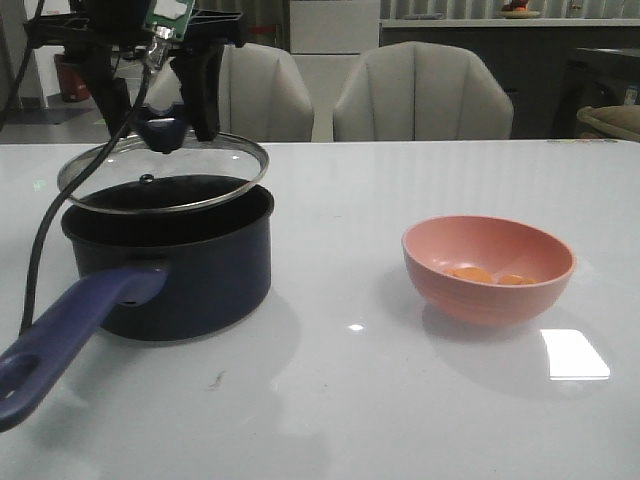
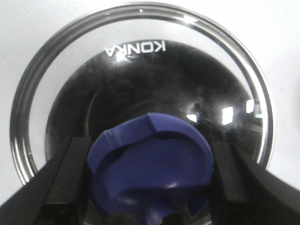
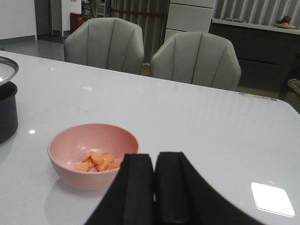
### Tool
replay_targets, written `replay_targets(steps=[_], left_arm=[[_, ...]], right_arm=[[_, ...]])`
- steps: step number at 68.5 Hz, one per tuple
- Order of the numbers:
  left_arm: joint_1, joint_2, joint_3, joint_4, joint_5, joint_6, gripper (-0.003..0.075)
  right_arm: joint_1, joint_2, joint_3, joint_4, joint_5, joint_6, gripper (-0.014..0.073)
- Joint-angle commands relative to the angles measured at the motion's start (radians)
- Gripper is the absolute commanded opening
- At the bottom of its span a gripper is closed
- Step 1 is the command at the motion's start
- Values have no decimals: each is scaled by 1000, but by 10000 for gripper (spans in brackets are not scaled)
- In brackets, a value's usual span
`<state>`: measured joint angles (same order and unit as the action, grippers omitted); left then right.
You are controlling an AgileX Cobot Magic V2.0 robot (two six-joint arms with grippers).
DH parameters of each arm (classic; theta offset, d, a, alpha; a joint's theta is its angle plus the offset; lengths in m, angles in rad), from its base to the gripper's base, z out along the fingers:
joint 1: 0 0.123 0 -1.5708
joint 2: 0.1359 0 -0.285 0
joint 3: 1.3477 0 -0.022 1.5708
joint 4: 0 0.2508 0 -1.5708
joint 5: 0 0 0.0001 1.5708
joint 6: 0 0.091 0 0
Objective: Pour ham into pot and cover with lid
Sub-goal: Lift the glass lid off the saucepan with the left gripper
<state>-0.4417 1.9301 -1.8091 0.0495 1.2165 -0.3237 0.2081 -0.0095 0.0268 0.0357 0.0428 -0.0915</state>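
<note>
At upper left, the left tool point(image 1: 165, 125) grips the fragile glass lid point(image 1: 165, 175) by its knob; right tool point(image 3: 154, 187) closed, empty.

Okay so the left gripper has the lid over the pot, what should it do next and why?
Probably carry the lid aside, clear of the pot. The left gripper grips its blue knob and holds it tilted above the rim, while the ham lies in the pink bowl, unpoured. The right gripper is shut and empty on the near side of the bowl.
</note>
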Motion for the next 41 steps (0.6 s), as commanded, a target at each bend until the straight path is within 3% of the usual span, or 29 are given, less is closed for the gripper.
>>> replay_targets(steps=[1,16,41], left_arm=[[21,-68,-40,15,-2,27,183],[111,-94,-40,15,32,53,183],[379,-176,61,-18,-5,217,183]], right_arm=[[-6,-21,-5,-7,-85,-4,150],[-6,-21,-5,-7,-85,-4,150],[-6,-21,-5,-7,-85,-4,150]])
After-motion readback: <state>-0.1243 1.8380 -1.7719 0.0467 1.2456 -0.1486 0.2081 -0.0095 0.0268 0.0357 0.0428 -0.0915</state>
